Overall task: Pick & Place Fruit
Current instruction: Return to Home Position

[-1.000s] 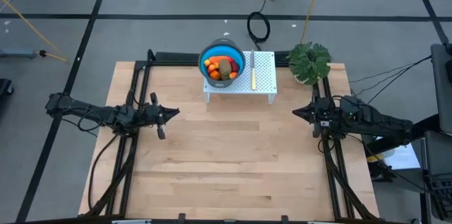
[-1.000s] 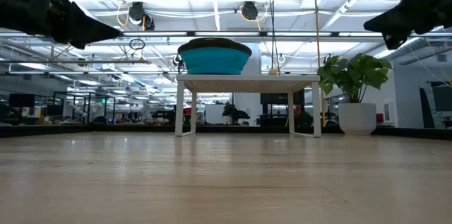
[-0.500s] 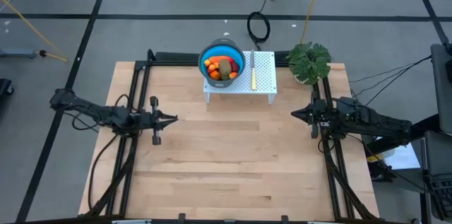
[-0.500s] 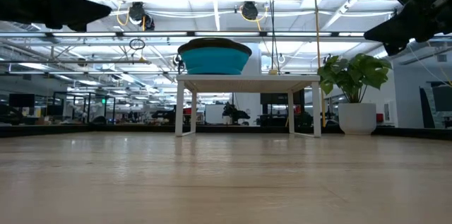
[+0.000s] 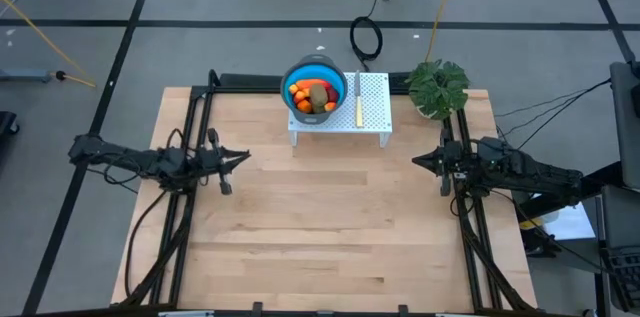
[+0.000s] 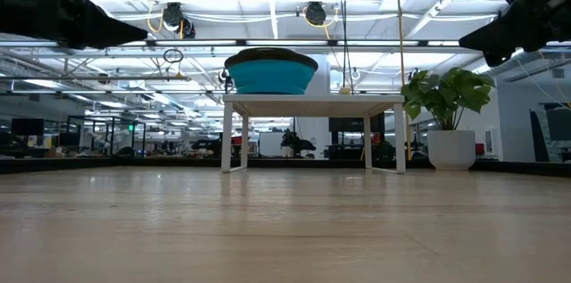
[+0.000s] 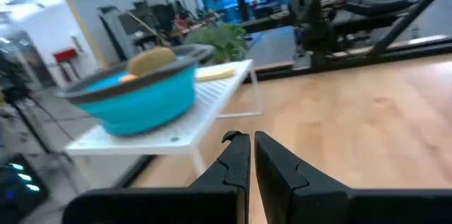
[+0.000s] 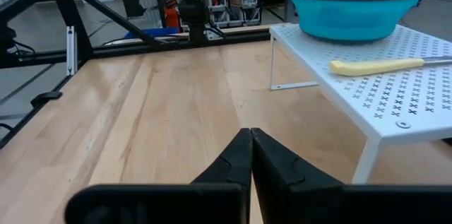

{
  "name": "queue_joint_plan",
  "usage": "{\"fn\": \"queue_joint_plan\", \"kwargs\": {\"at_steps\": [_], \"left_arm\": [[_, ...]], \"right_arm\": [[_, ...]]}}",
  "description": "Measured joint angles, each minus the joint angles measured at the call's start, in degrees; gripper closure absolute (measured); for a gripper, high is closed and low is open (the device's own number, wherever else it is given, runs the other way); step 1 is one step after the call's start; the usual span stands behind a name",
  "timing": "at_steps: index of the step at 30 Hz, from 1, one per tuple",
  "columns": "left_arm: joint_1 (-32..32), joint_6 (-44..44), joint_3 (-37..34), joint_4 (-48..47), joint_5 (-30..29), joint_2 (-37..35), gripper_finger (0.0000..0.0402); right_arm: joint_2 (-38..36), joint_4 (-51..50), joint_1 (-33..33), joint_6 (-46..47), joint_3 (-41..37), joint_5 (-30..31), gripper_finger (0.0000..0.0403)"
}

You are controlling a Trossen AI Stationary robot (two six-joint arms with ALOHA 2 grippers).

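Nearest the front edge, only the bare boards of the wooden table [image 5: 330, 247] are seen. Farther back, in front of the white shelf [image 5: 375, 97] and well off to its left, the left gripper [image 5: 243, 156] is held above the boards, higher than the shelf top, and is pointed inward. Its fingers [image 7: 233, 164] are drawn together to a thin slit, and nothing is gripped between them. In front of the shelf and well off to its right, the right gripper [image 5: 417, 161] is held at a like height and is pointed toward the other arm. Its fingers [image 8: 275, 164] are pressed fully together, and nothing is held.

On the shelf's left end the blue bowl [image 5: 316, 60] is set, and the fruit [image 5: 316, 95] is piled inside it, a brown-green oval uppermost among orange and red pieces. On the shelf just right of the bowl, the pale-yellow knife [image 5: 358, 107] is laid flat. Right of the shelf, a potted plant [image 5: 437, 87] is placed at the table's back corner.
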Motion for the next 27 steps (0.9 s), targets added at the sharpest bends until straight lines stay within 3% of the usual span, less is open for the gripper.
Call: {"fn": "queue_joint_plan", "kwargs": {"at_steps": [6, 16, 21, 27], "left_arm": [[3.18, 2.83, 0.0, 4.09, -0.44, 0.46, 0.038], [3.39, -19.94, 0.02, 8.47, -0.04, 0.46, 0.038], [3.47, -19.76, 0.0, 6.09, 0.68, 0.46, 0.038], [6.04, -18.63, 0.0, 5.68, 7.66, 0.46, 0.038]], "right_arm": [[0.01, 0.0, 0.0, 1.41, 0.0, -0.11, 0.0402], [-0.01, 0.0, 0.0, 1.53, 0.0, -0.04, 0.0402], [0.01, 0.0, 0.0, 1.5, 0.0, 0.01, 0.0402], [0.0, -0.01, 0.0, 1.29, 0.0, 0.01, 0.0402]]}}
